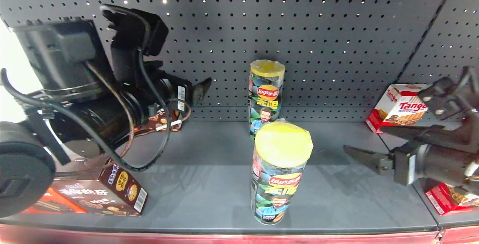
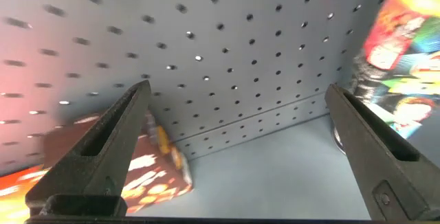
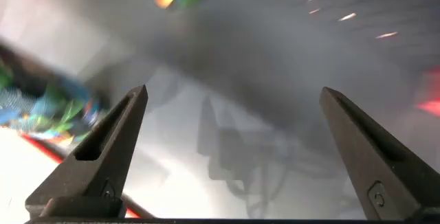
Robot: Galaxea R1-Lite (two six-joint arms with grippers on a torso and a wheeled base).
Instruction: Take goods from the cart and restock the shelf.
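Two yellow-lidded chip cans stand upright on the grey shelf [image 1: 209,176]: one at the back [image 1: 267,98] against the pegboard, one near the front edge [image 1: 278,176]. My left gripper [image 1: 200,88] hovers left of the back can, open and empty. In the left wrist view this gripper [image 2: 237,92] faces the pegboard, with the can [image 2: 402,52] off to one side. My right gripper [image 1: 365,141] hangs right of the front can, open with nothing between its fingers [image 3: 103,155]. The right wrist view shows a can [image 3: 41,104] as a blur.
A brown cookie box and an orange box lie at the shelf's front left, and another brown box [image 2: 148,169] sits at the back left. A red-and-white wafer box [image 1: 398,107] stands at the back right, and a red box [image 1: 449,199] lies at the front right. Bare shelf lies between the cans and the boxes.
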